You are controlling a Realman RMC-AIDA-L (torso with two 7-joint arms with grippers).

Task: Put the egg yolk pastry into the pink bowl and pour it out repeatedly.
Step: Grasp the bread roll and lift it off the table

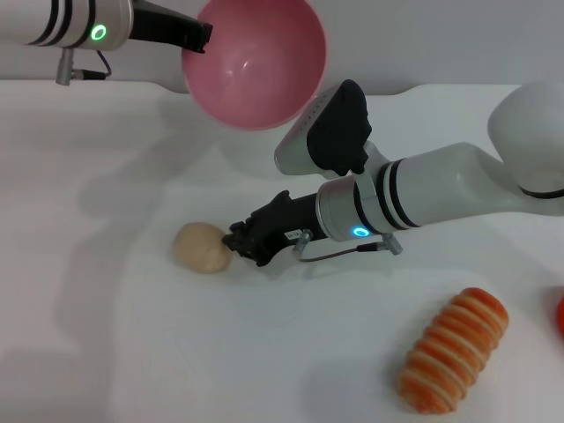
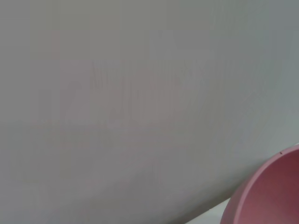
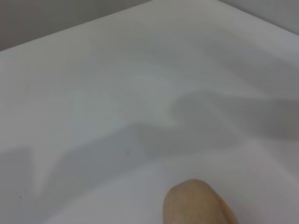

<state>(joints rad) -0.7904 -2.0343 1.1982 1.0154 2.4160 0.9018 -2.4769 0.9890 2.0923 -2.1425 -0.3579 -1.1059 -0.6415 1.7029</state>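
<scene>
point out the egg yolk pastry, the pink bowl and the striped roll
egg yolk pastry [image 1: 202,247], head view, middle of its dome
pink bowl [image 1: 256,62], head view, inner wall
striped roll [image 1: 454,350], head view, middle of its top side

Left pincer [image 1: 196,37] raised high at far left, clamped shut; right pincer [image 1: 240,242] low, reaching leftward across centre.
</scene>
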